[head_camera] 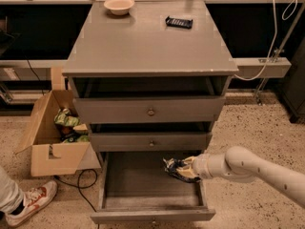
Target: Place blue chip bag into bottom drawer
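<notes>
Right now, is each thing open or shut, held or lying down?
bottom drawer: pulled open.
middle drawer: shut.
top drawer: shut.
blue chip bag: held over the bottom drawer's right side.
gripper: shut on the blue chip bag, over the open drawer.
cardboard box: open, green snack bags inside.
bowl: upright on the cabinet top.
black bar: lying flat on the cabinet top.
</notes>
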### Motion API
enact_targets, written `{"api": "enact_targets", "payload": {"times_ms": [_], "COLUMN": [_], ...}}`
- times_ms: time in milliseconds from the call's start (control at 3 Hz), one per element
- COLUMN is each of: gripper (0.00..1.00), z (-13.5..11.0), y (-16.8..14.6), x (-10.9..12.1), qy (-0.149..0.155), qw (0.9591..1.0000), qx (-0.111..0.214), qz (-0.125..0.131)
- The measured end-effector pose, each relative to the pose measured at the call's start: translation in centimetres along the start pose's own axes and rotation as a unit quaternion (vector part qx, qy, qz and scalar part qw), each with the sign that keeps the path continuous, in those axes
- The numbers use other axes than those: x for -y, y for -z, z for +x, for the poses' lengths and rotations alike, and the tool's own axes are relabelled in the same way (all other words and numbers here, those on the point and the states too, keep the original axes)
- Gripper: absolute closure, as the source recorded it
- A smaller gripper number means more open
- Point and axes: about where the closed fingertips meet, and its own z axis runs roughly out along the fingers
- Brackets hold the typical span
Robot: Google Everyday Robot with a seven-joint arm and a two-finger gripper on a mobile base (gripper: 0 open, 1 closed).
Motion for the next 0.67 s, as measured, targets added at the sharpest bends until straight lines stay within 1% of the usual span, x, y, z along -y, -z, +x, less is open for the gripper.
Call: {"api": "enact_targets", "payload": {"times_ms": [333, 667], "gripper": [1.0, 1.0], "z": [4.0, 6.8], "y": [-3.0, -6.1], "x": [1.7, 3.5], "qy": [-0.009, -0.014], "qw": [0.9997, 0.999], "qx": [0.002, -0.006], "qz": [0.024, 0.043]}}
